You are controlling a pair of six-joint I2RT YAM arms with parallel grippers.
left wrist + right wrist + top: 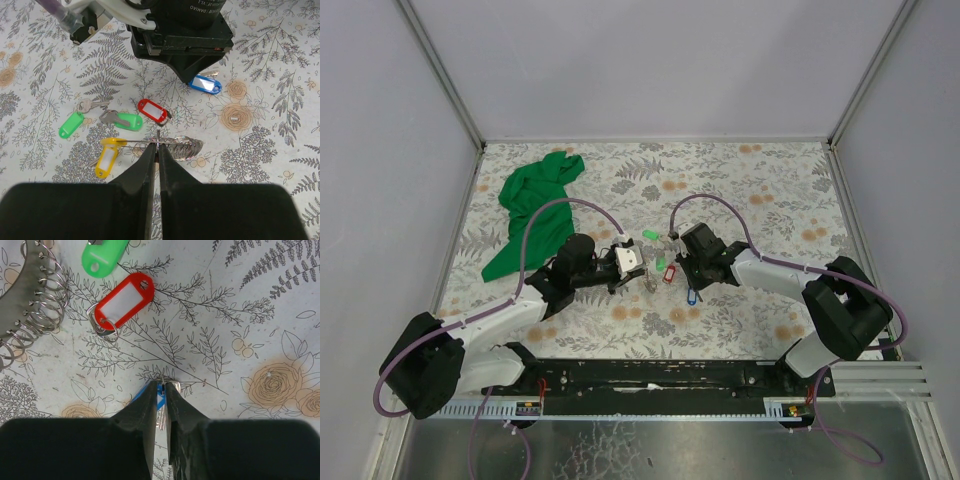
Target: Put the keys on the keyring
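The keyring [182, 144] is clenched in the left jaws, a blue-tagged key [160, 400] in the right jaws; threading is judged next, precise alignment being needed.

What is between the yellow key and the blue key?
The red key lies between the yellow key and the blue key. The left wrist view shows this best.

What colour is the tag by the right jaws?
Blue tag; clearest in the left wrist view.
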